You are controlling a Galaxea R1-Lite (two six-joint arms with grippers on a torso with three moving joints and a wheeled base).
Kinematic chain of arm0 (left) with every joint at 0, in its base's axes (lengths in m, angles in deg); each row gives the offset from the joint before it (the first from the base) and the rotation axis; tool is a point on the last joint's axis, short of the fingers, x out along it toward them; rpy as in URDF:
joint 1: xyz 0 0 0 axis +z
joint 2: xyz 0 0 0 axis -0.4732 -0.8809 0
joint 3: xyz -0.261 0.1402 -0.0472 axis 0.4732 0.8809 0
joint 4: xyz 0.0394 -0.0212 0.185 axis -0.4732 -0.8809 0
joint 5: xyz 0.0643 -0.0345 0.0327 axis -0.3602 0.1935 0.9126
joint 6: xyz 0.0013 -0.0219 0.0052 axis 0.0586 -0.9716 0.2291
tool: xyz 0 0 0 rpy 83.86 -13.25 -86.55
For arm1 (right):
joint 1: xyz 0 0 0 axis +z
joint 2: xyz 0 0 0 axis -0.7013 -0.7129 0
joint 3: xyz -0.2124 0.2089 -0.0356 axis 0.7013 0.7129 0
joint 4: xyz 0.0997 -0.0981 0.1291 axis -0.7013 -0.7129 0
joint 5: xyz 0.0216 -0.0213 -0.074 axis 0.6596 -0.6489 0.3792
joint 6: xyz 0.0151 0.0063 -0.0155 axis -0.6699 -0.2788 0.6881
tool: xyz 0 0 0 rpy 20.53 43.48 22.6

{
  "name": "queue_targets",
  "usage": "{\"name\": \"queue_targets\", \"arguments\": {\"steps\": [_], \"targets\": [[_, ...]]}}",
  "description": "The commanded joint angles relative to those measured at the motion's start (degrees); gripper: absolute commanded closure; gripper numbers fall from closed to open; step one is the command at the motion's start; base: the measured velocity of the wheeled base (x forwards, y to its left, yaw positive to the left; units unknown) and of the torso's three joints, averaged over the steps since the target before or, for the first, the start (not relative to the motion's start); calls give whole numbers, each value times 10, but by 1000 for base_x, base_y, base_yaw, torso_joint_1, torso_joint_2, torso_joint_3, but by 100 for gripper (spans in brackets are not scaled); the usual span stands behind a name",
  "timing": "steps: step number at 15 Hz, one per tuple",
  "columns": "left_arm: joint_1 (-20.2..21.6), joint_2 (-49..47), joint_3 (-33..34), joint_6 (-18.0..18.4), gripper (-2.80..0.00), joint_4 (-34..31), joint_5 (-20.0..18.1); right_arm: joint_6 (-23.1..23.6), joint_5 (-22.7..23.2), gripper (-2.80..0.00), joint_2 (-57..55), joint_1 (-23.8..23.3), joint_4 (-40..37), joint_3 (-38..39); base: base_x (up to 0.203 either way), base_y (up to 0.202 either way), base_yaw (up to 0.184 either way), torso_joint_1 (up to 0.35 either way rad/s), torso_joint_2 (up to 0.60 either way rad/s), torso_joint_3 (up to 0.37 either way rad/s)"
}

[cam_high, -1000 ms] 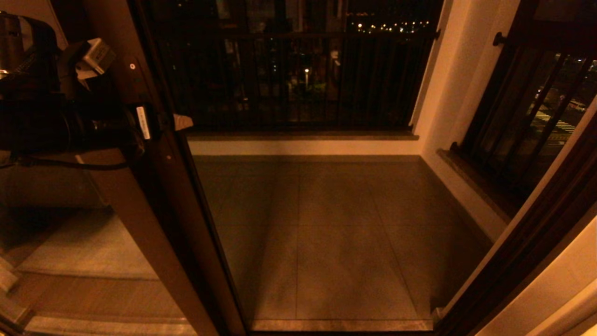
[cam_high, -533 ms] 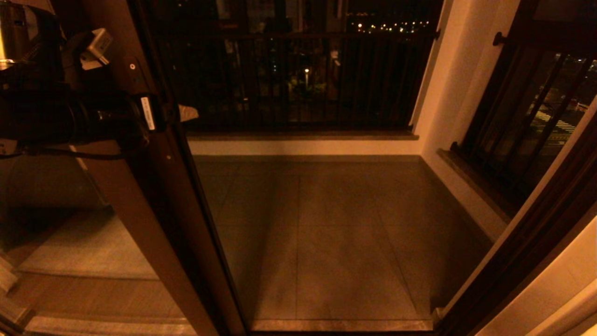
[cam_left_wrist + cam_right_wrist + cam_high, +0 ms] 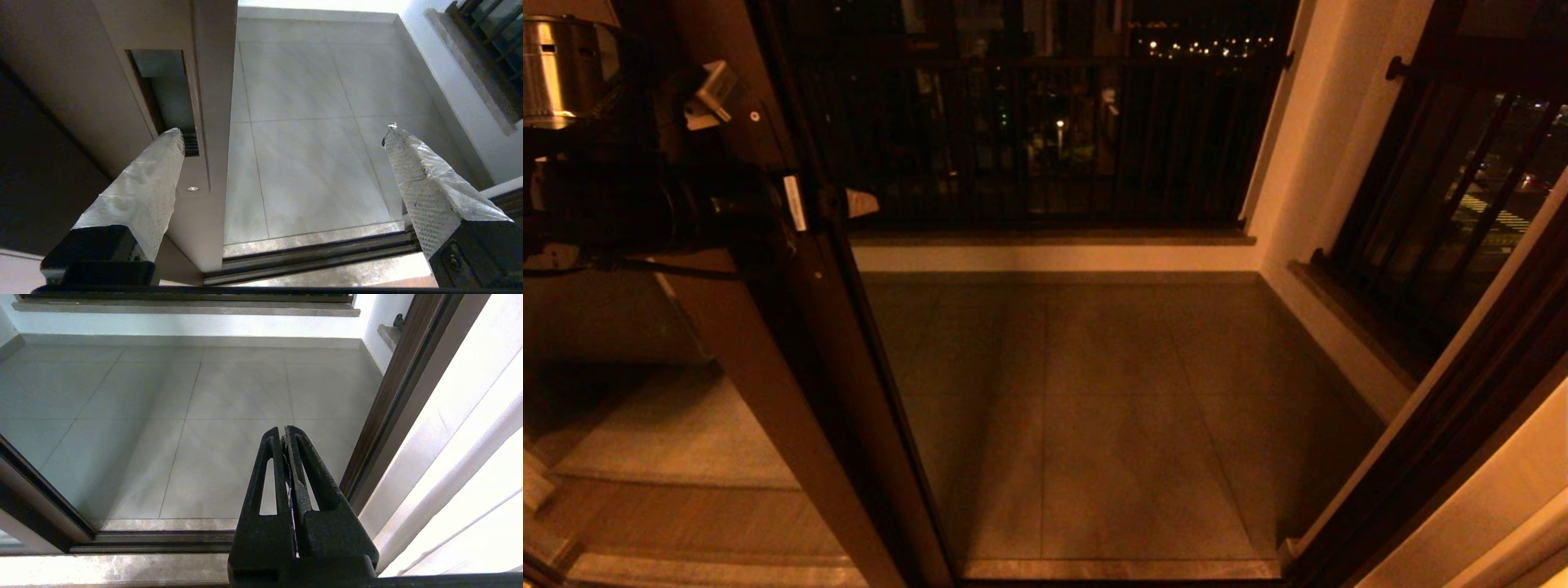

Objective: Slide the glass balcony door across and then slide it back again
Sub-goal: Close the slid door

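One gripper at the door's handle edge.
Left gripper, fingers spread, straddles the glass balcony door upright; balcony floor beside lies open; right gripper clenched.

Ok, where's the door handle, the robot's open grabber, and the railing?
Slim dark recessed handle (image 3: pixel 163 92): left wrist view, its hollow.
Left gripper (image 3: pixel 284 130): left wrist view, midway between fingertips.
Black barred railing (image 3: pixel 1029 131): head view, its bars.

The glass balcony door has glossy, mirror-like glass in a smooth matt brown frame. Left gripper fingers are wrapped in crinkly textured tape, and the floor is smooth, slightly shiny tile.
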Motion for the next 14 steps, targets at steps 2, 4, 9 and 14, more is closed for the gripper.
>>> {"name": "queue_targets", "arguments": {"steps": [2,4,9,14], "targets": [[0,-5,-4,-1,-280,4,-11,0,0,0,0,0,-1,0,0,0,0,0,0,0],[0,-6,-7,-1,-280,17,-25,0,0,0,0,0,-1,0,0,0,0,0,0,0],[0,-11,-4,-1,-280,21,-44,0,0,0,0,0,0,0,0,0,0,0,0,0],[-1,-4,-1,-3,-280,21,-88,0,0,0,0,0,0,0,0,0,0,0,0,0]]}}
